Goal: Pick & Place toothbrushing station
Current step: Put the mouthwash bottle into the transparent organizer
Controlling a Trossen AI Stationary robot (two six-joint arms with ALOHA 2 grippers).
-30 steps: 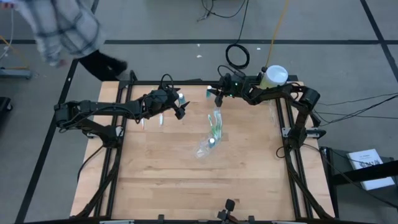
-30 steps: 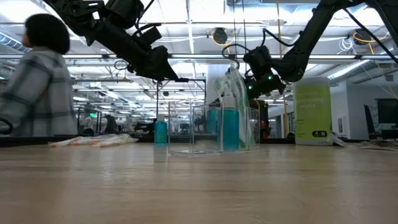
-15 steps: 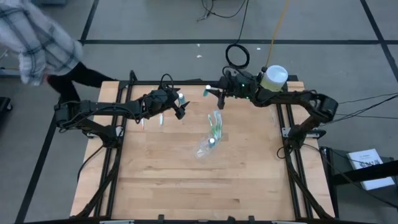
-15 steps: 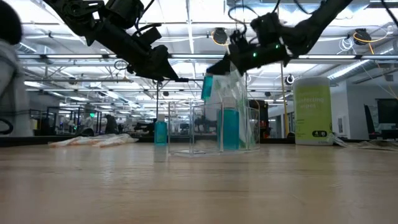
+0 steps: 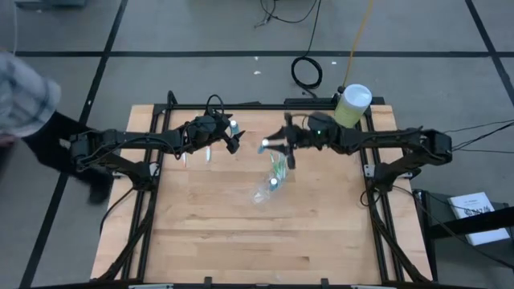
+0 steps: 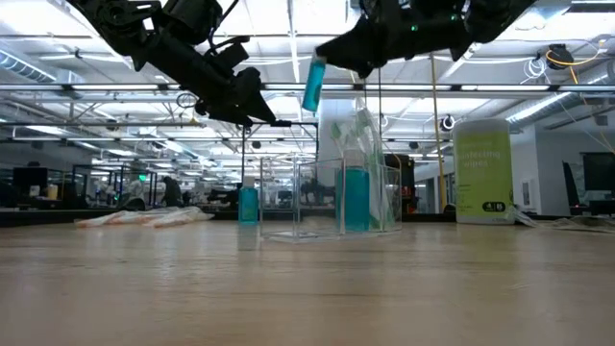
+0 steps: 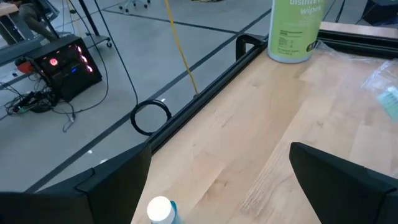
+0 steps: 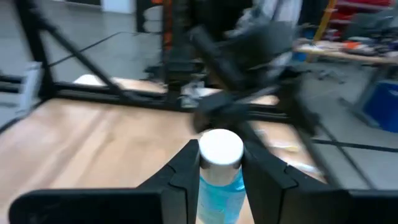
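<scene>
A small clear plastic holder [image 5: 271, 183] stands mid-table with a toothbrush [image 5: 279, 165] leaning in it; the low view shows a blue tube [image 6: 356, 197] upright in it. My right gripper [image 5: 271, 146] is over the holder's far side, shut on a small blue tube with a white end [image 8: 221, 163], high above the table [image 6: 312, 85]. My left gripper [image 5: 234, 143] hangs open and empty at the far left of centre. Another tube [image 7: 160, 210] stands on the table below it [image 6: 248, 205]. My right gripper pinches the blue tube between its two fingers [image 8: 186, 169], on its sides just below the white end [image 8: 221, 149]. The fingers reach level toward the table's left. The tube [image 6: 312, 86] hangs slightly tilted below the fingers, clear of the table and the holder.
Two toothbrushes [image 5: 197, 154] lie on the table at the far left, also seen in the low view [image 6: 144, 218]. A big pale-green canister with a white lid [image 5: 353, 103] stands at the far right corner. A person [image 5: 24, 104] is beyond the table's left side.
My right gripper has gone up and toward the table's near edge from the far edge, carrying the blue tube until it hangs above the holder. The person has walked off toward the left. My left arm has kept still.
</scene>
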